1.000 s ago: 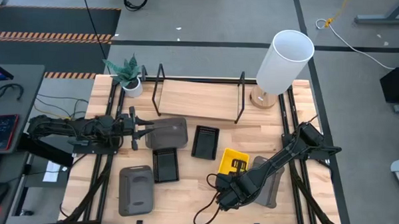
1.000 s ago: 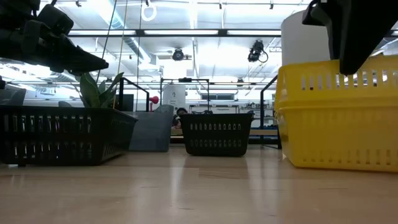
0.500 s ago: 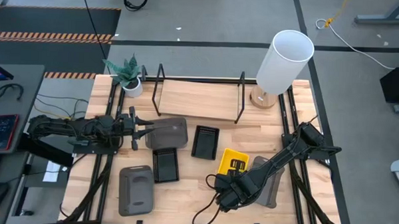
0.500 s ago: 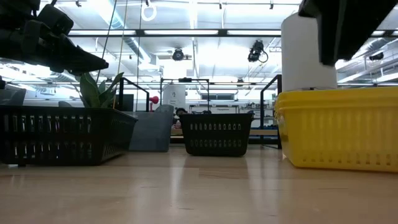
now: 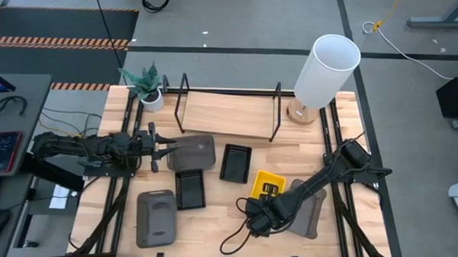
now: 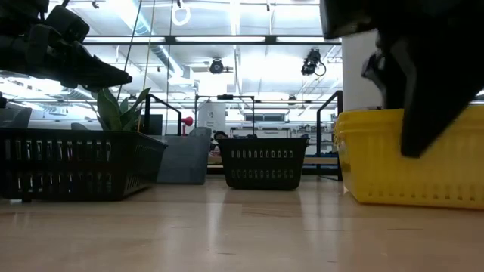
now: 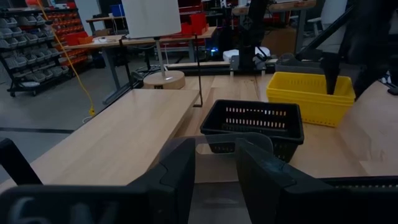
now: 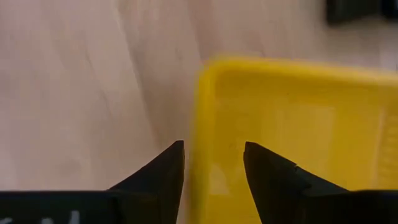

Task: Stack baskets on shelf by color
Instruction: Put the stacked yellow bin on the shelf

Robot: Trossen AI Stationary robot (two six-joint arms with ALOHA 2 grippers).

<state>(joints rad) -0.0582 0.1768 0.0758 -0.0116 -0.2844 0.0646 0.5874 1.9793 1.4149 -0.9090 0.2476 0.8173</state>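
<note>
The right tool (image 8: 211, 165) hangs with its fingers apart astride the near wall of the yellow basket (image 5: 268, 185), which sits on the bench just ahead of it. The shelf (image 5: 228, 115) lies well beyond. The left tool (image 7: 214, 168), fingers parted, hovers clear of a grey basket's (image 5: 191, 152) rim.

Right gripper (image 5: 262, 197) masking part of the yellow basket (image 5: 266, 180) in the high view's lower centre, grey basket (image 5: 311, 217) half hidden under that arm
</note>
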